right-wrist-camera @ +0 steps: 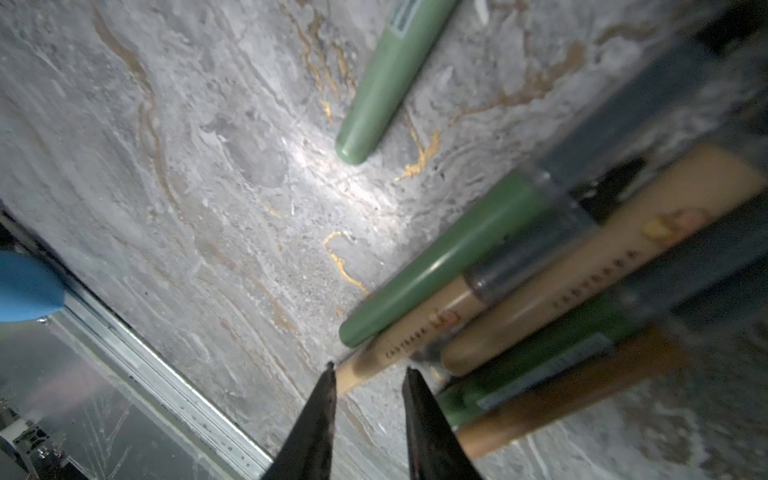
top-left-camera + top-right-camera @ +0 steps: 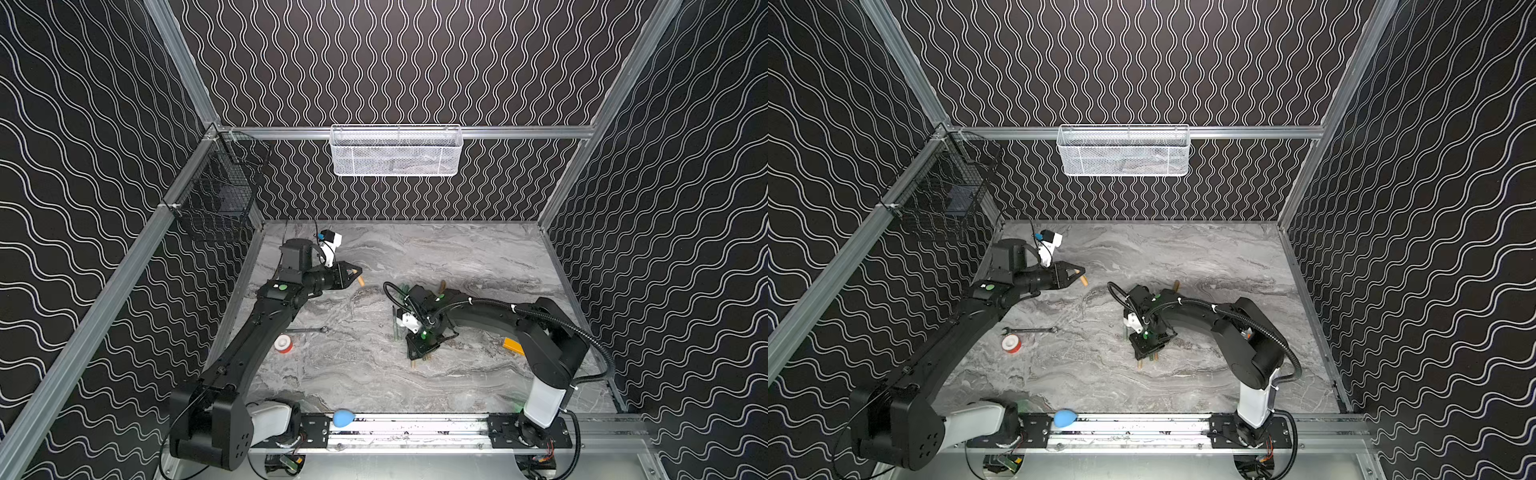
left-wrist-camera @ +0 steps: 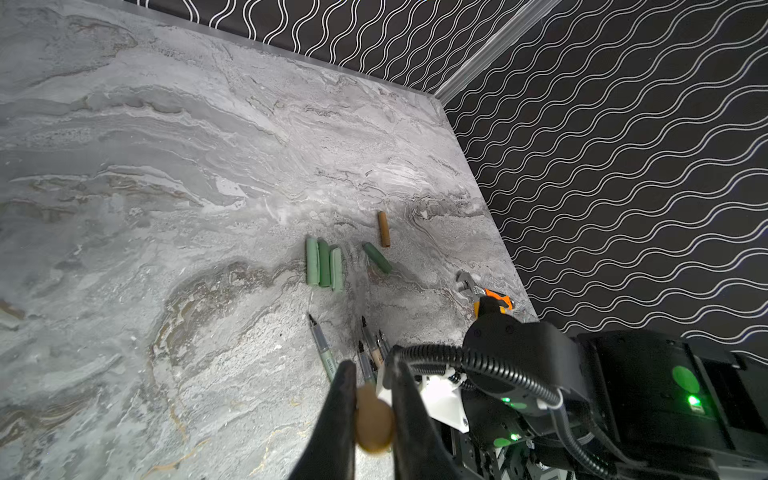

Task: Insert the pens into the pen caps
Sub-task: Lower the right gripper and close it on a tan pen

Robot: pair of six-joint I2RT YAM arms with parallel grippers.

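My left gripper (image 2: 355,275) (image 3: 371,368) hangs above the table at the back left, shut on an orange-tan pen cap (image 2: 360,281) (image 3: 374,424). More pen caps lie near the middle: three pale green ones (image 3: 324,264) side by side, a dark green one (image 3: 377,257) and an orange-tan one (image 3: 384,229). Several pens (image 3: 322,349) lie in front of them, green and tan (image 1: 444,257). My right gripper (image 2: 419,357) (image 1: 370,372) is low over their rear ends, open. The end of a tan pen (image 1: 415,328) touches one fingertip (image 1: 330,372).
A silver wrench (image 2: 307,330) and a red and white tape roll (image 2: 283,344) lie at the left. A yellow-orange utility knife (image 2: 513,345) lies by the right arm. A blue egg-shaped thing (image 2: 343,418) sits on the front rail. A white basket (image 2: 395,150) hangs on the back wall.
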